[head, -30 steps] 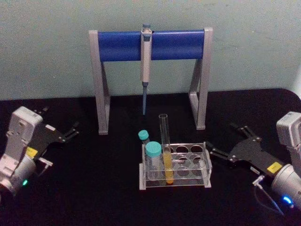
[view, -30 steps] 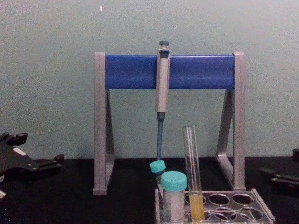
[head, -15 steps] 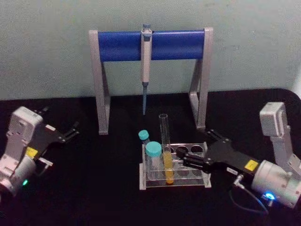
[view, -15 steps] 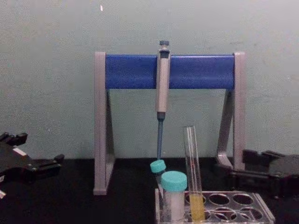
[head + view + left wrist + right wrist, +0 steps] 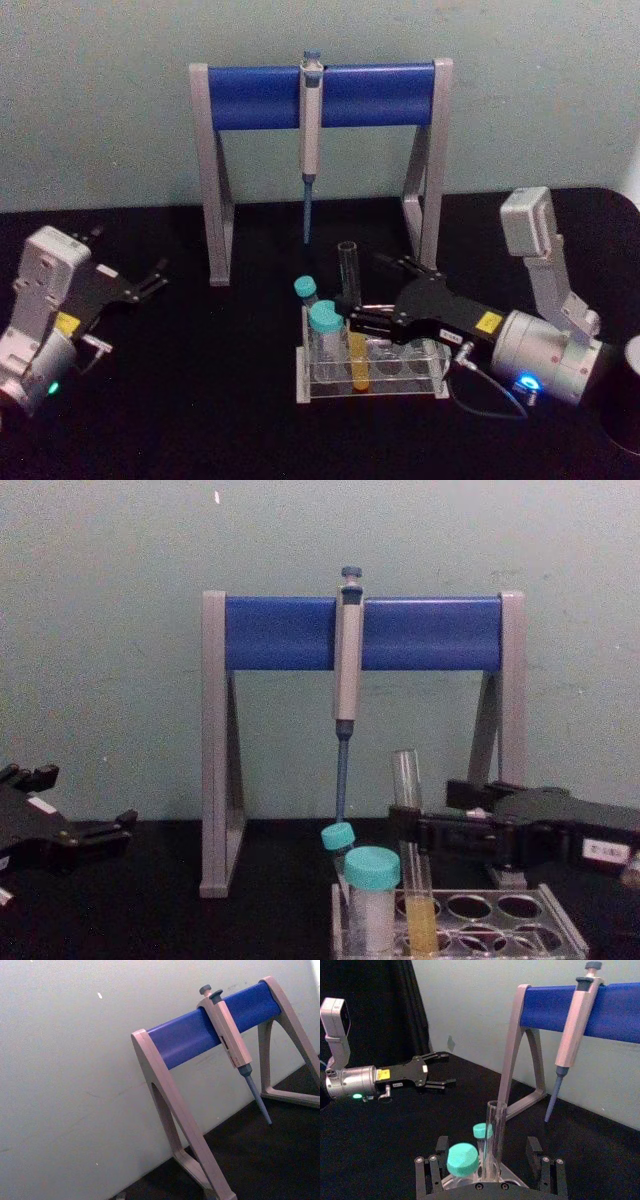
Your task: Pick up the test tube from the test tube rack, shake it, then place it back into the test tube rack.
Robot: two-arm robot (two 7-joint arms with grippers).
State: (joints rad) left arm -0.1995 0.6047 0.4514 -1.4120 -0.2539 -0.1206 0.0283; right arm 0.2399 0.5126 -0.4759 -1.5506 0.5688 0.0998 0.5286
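The test tube [image 5: 350, 300] stands upright in the clear test tube rack [image 5: 420, 372], with yellow-orange liquid in its lower part. It also shows in the chest view as the test tube [image 5: 410, 870] in the rack [image 5: 520, 920]. My right gripper [image 5: 362, 288] has reached in from the right and is open, with one finger on each side of the tube's upper half. In the right wrist view the test tube [image 5: 493, 1145] rises between the open fingers [image 5: 438, 1157]. My left gripper [image 5: 150, 280] rests open at the far left of the table.
Two teal-capped vials [image 5: 325, 330] stand in the rack just left of the tube. Behind the rack a grey-and-blue pipette stand [image 5: 320, 95] holds a hanging pipette [image 5: 310, 130]. A dark round object [image 5: 625, 400] sits at the right edge.
My right arm has swung in from the right side of the table to the rack, bringing its open fingers around the tube. The tube, the rack and the left arm have not moved.
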